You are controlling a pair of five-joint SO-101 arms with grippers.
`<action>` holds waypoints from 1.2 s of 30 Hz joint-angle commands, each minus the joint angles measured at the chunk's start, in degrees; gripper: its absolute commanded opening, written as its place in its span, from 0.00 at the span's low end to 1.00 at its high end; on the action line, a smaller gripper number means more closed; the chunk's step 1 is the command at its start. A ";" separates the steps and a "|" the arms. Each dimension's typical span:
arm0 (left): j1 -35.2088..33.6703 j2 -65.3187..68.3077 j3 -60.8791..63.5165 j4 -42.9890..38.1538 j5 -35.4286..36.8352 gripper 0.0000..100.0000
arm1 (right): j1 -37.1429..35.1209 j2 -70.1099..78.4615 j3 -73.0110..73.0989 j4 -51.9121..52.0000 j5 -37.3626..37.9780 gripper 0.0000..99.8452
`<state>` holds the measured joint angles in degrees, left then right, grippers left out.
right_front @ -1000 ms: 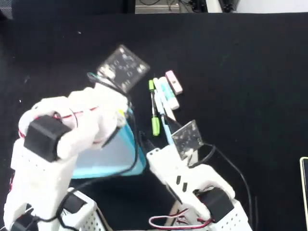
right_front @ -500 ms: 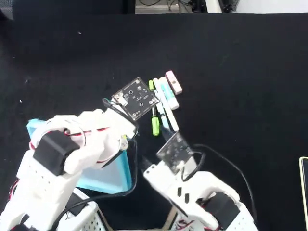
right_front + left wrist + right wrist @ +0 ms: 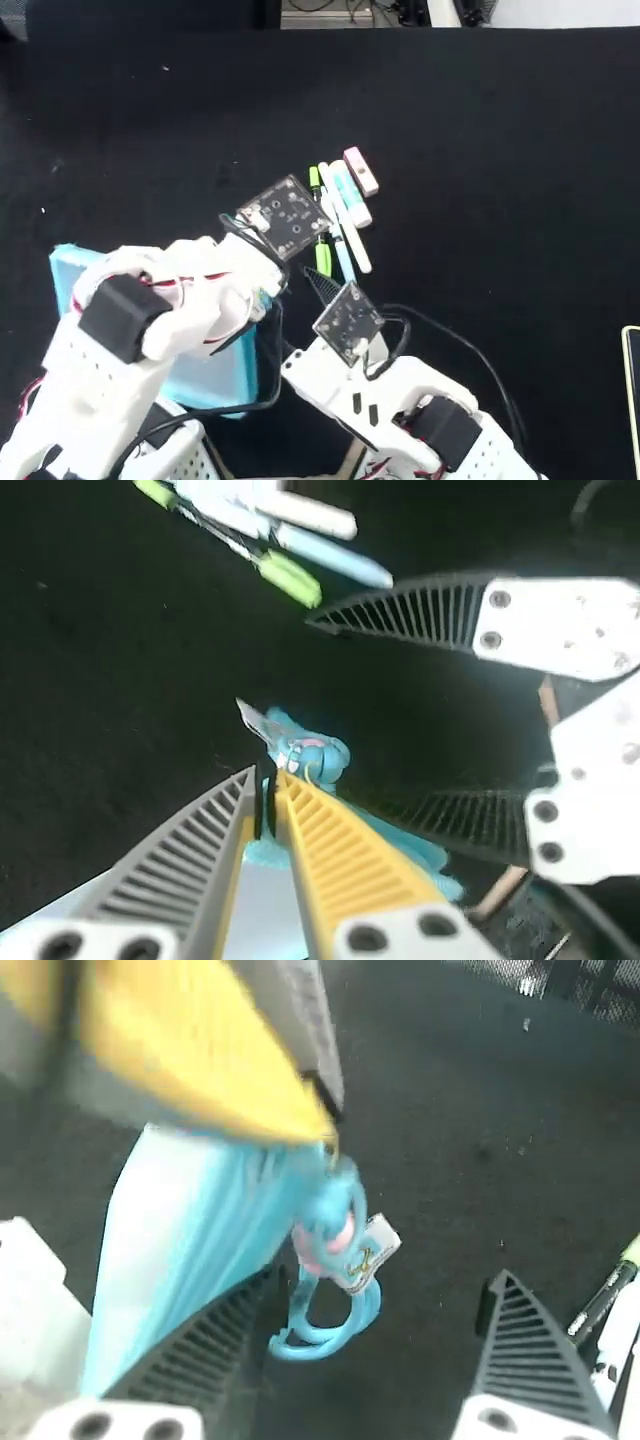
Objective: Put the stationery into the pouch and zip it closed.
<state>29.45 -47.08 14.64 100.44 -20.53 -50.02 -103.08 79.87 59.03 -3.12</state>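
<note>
The left fingers (image 3: 330,850), pinching the pouch (image 3: 215,378) by its zip end, are swinging its body out toward the bench's left edge. The right fingers (image 3: 525,1350), spread wide, are drawing back toward the near edge to straddle the zip pull (image 3: 340,1245), so opening probably comes next. The pouch is held up with its long axis running from the near left corner toward the middle, zip end pointing at the pens (image 3: 335,215).

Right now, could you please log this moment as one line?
left gripper: shut on pouch | right gripper: open, by zip pull | pens: on table, outside pouch
</note>
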 commanded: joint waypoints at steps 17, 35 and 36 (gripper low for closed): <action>3.38 -0.88 -1.80 0.44 0.00 0.03 | 4.84 -9.36 7.43 -14.51 2.55 0.20; 8.75 -0.88 -2.07 0.44 1.93 0.03 | 4.84 -9.45 0.75 -0.09 3.43 0.31; 8.75 -0.88 -1.89 0.44 1.93 0.03 | 4.84 -9.45 0.75 -0.09 3.43 0.31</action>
<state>37.54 -47.08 15.43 100.70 -19.12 -45.80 -103.08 83.91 58.24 -0.04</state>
